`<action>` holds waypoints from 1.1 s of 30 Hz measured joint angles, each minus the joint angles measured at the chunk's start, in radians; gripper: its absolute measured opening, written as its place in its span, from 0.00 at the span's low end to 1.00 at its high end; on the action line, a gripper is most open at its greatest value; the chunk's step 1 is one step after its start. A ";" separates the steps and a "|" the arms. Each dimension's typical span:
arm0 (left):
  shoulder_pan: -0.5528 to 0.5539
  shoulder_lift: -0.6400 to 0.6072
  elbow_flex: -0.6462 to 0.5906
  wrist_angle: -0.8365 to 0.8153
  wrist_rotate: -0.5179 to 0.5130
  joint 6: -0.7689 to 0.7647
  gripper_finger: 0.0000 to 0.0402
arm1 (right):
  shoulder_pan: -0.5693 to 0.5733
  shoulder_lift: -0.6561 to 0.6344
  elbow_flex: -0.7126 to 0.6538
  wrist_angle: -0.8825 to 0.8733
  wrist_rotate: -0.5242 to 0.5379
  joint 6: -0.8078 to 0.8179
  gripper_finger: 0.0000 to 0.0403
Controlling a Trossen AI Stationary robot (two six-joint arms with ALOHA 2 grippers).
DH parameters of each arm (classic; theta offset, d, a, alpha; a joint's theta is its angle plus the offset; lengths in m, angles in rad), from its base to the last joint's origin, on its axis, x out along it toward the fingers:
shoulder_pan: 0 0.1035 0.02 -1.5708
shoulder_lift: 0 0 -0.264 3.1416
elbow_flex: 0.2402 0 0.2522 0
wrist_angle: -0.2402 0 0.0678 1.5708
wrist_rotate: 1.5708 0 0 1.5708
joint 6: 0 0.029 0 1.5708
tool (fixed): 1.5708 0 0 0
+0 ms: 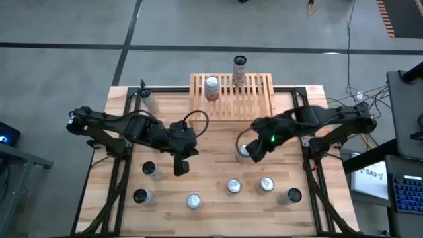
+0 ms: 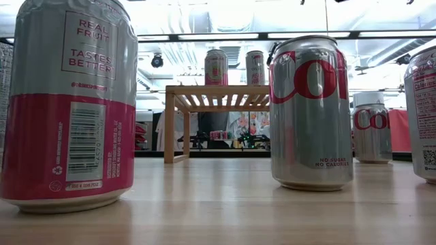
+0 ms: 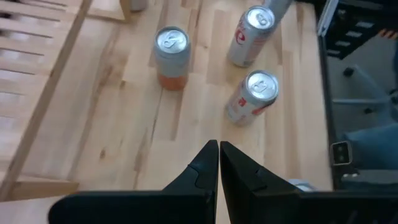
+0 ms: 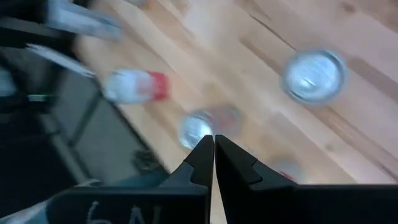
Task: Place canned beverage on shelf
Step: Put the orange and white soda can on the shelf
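step: I am judging this the reach for another silver drink can (image 1: 243, 151) mid-table | right gripper (image 1: 254, 156) pinched closed, empty, hovering beside it | left gripper (image 1: 180, 167) closed, empty, moving | low slatted light-wood shelf (image 1: 254, 100) carrying two cans | next: opening fingers before descending

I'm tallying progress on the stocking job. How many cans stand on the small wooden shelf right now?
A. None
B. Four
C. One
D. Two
D: the low view shows two cans, one beside the other, upright on the slatted top of the shelf; the high view agrees, with every other can down on the table.
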 joint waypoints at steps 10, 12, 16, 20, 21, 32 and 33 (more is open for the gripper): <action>-0.126 -0.081 -0.052 -0.035 -0.186 -0.068 0.00 | 0.011 0.111 -0.010 -0.393 0.072 0.073 0.02; -0.136 -0.088 -0.052 -0.034 -0.231 -0.078 0.00 | 0.011 0.125 -0.012 -0.294 0.092 0.028 0.02; -0.135 -0.090 -0.052 -0.043 -0.248 -0.126 0.00 | 0.004 0.156 -0.011 -0.138 0.093 -0.029 0.05; -0.152 -0.092 -0.046 -0.070 -0.200 -0.188 0.00 | -0.012 0.182 -0.008 -0.131 0.093 0.008 0.16; -0.161 -0.095 -0.046 -0.067 -0.200 -0.190 0.00 | -0.016 0.184 -0.008 -0.136 0.094 0.017 0.20; -0.195 -0.105 -0.045 -0.070 -0.271 -0.172 0.00 | -0.061 0.239 -0.011 -0.121 0.097 0.059 0.74; -0.195 -0.105 -0.045 -0.069 -0.271 -0.167 0.00 | -0.072 0.244 -0.012 -0.120 0.102 0.047 0.79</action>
